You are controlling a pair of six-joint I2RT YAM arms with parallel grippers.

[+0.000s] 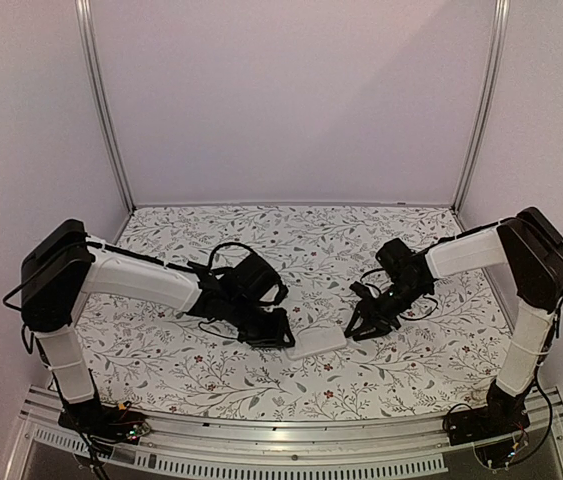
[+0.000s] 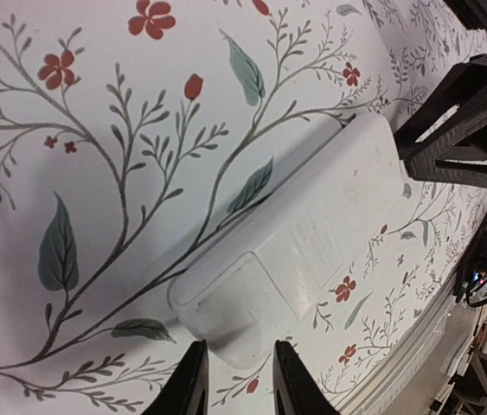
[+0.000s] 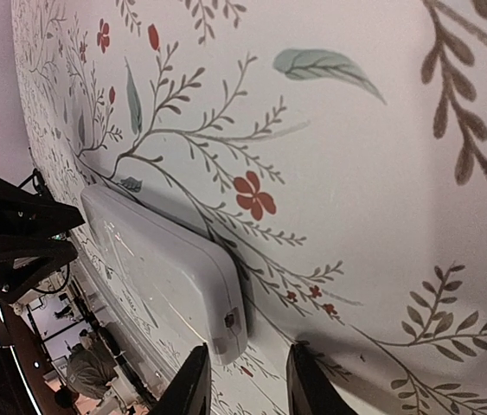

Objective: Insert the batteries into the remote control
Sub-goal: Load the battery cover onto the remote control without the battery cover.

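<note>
Remote control (image 1: 319, 342) lies back-up on the table (image 1: 211, 375) btw both grippers, long axis left-right. Left gripper (image 2: 236, 363) is part open, empty, right at one end. Right gripper (image 3: 245, 367) is open and empty too. Left's prob nearer, hard to tell.

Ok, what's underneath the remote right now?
The slim white rectangular plastic remote lies plain back up on the floral-patterned tablecloth. Only that cloth shows around it; its underside and anything beneath it are covered.

The slim white remote control (image 1: 319, 341) lies flat on the flowered table (image 1: 411, 232), plain back up, cover (image 2: 239, 290) fitted.
</note>
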